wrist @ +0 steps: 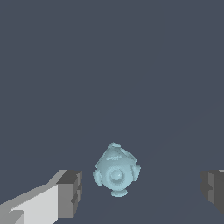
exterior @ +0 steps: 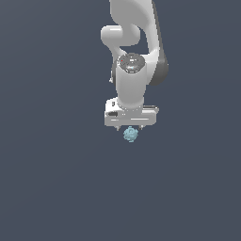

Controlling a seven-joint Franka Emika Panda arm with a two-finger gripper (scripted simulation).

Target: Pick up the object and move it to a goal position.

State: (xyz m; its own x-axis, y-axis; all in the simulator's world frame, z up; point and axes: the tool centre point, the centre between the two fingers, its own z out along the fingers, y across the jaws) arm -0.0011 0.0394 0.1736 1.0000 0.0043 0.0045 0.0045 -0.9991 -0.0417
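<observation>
Two grey fingertips (wrist: 70,192) of the gripper (wrist: 142,190) stand closest in the wrist view, one on each side, with a wide gap between them, so the hand is spread apart and grips nothing. Between these fingertips, nearer to one than to the other and touching neither, lies the object (wrist: 116,170). It is a small pale blue-teal blob, roughly round, with a pointed end and several rounded bumps and little knobs over its surface. The fingertips are blocky and dark grey, and the finger behind one of them is plain white.

From the exterior view, the white, smooth arm (exterior: 136,52) hangs down over a flat dark blue-grey floor (exterior: 47,188). The object (exterior: 130,134) sits directly under the gripper (exterior: 130,126), much smaller than it.
</observation>
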